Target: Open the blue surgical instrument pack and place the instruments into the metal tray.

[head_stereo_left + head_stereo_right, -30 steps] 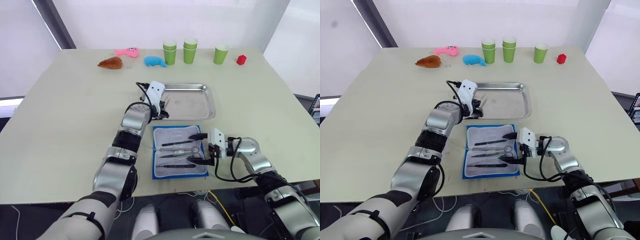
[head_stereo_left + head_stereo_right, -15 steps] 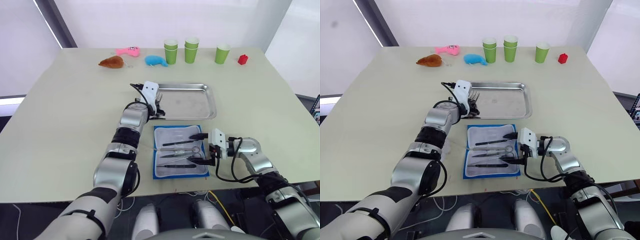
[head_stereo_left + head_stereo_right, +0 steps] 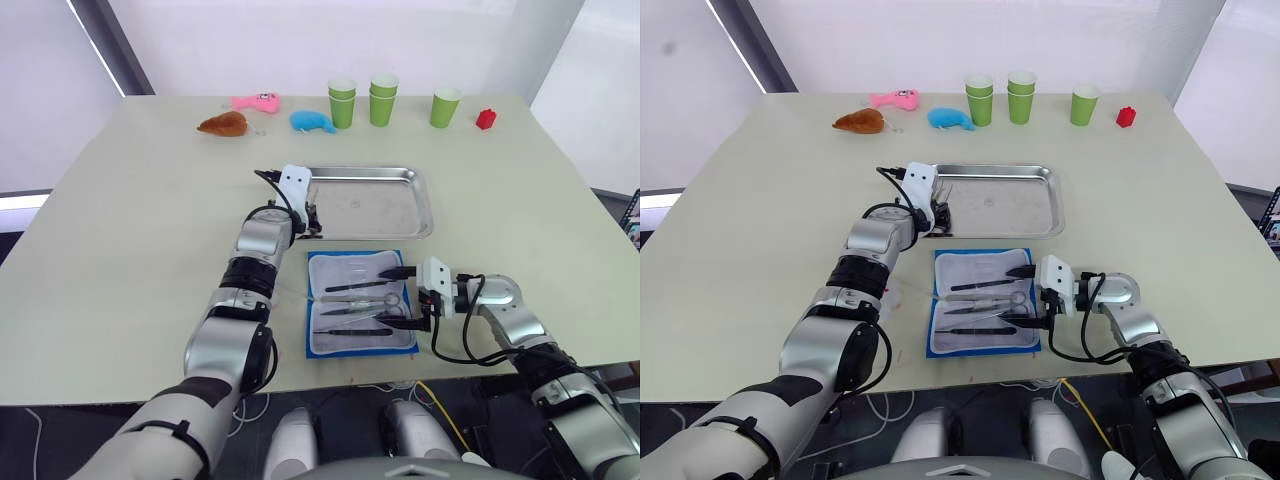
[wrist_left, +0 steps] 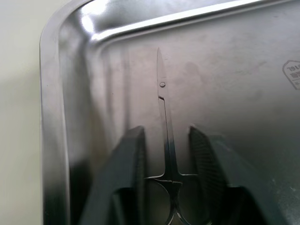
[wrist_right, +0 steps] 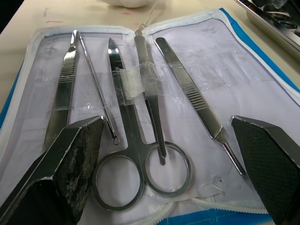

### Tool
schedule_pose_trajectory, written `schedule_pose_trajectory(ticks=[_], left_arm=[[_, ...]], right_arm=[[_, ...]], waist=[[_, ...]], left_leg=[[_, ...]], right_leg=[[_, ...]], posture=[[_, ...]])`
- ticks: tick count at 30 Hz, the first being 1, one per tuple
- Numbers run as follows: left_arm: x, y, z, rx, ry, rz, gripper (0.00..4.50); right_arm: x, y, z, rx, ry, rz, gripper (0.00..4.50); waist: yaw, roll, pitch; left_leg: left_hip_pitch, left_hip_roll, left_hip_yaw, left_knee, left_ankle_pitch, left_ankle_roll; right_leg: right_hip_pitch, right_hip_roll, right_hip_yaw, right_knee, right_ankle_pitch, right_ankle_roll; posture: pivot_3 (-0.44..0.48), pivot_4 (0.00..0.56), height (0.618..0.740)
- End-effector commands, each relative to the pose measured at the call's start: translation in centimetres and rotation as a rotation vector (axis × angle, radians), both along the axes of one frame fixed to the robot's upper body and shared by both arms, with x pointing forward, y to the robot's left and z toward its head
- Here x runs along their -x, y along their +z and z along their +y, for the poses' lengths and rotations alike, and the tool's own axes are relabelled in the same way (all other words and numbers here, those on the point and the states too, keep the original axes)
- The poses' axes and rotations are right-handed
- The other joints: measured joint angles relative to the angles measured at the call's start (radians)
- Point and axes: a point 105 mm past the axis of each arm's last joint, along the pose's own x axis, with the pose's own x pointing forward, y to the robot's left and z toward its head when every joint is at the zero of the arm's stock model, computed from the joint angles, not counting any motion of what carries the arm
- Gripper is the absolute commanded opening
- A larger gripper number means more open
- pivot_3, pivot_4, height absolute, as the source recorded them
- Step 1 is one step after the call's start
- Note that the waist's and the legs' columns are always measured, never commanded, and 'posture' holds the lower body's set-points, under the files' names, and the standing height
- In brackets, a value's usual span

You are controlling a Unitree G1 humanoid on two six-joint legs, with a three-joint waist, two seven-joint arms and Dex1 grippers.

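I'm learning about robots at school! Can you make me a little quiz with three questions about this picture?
1. True or false: the blue surgical instrument pack lies open.
2. What lies between the left gripper's fingers? A) small scissors B) a green cup C) a toy
3. Fill in: those scissors lie in the metal ____.

Key: 1 true; 2 A; 3 tray.
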Motion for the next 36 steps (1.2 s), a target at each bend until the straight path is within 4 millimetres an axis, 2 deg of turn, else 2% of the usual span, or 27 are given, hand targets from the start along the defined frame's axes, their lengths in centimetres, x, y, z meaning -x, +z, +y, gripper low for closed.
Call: schedule_pose_trajectory(ticks=[1, 9, 12, 17, 20, 28, 36], left_arm=[[-0.2, 1.6, -0.4, 0.015, -0.016, -0.062, 1.54], [0.2, 2.9, -1.5, 0.03, -0.094, -0.165, 1.54], [0.3, 4.5, -1.5, 0.043, -0.119, -0.242, 1.54], [1.4, 7.1, -2.2, 0.126, -0.255, -0.365, 1.54], [3.6, 7.8, -2.7, 0.14, -0.439, -0.363, 1.54], [8.6, 7.5, -1.4, 0.099, -0.768, -0.337, 1.54], [13.6, 6.4, 2.0, 0.08, -1.026, -0.297, 1.54]], right_arm=[[2.1, -5.7, -2.1, 0.195, -0.031, 0.178, 4.5], [2.1, -5.7, -2.1, 0.191, -0.038, 0.178, 4.5], [2.1, -5.8, -2.2, 0.191, -0.041, 0.178, 4.5], [2.2, -5.8, -2.2, 0.19, -0.043, 0.179, 4.5], [2.2, -5.8, -2.1, 0.189, -0.043, 0.177, 4.5], [2.4, -5.9, -2.3, 0.187, -0.046, 0.174, 4.5], [2.5, -5.3, -2.1, 0.122, -0.04, 0.159, 4.5]], waist=[[0.0, 0.0, 0.0], [0.0, 0.0, 0.0], [0.0, 0.0, 0.001], [-0.001, 0.0, 0.001], [-0.003, 0.001, 0.001], [-0.003, 0.002, 0.001], [-0.004, 0.001, 0.001]], left_leg=[[0.0, 0.0, 0.0, 0.0, 0.0, 0.0], [0.0, 0.0, 0.0, 0.0, 0.0, 0.0], [0.0, 0.0, 0.0, 0.0, 0.0, 0.0], [0.0, 0.0, 0.0, 0.0, 0.0, 0.0], [0.001, 0.0, 0.001, -0.001, 0.0, 0.0], [0.001, 0.0, 0.002, -0.002, 0.0, 0.0], [0.002, 0.0, 0.0, -0.005, 0.0, 0.0]], right_leg=[[0.0, 0.0, 0.0, 0.0, 0.0, 0.0], [0.0, 0.0, 0.0, 0.0, 0.0, 0.0], [0.0, -0.001, 0.0, 0.0, 0.0, 0.0], [0.0, -0.001, 0.0, 0.0, 0.001, -0.001], [0.0, -0.002, 0.0, 0.0, 0.001, -0.002], [0.0, -0.004, 0.0, -0.001, -0.002, -0.005], [0.0, -0.006, 0.002, -0.004, -0.001, -0.008]], posture=[[0.0, 0.15, 0.739], [0.0, 0.15, 0.739], [0.0, 0.15, 0.739], [0.0, 0.15, 0.739], [0.0, 0.15, 0.739], [0.0, 0.15, 0.739], [0.0, 0.15, 0.739]])
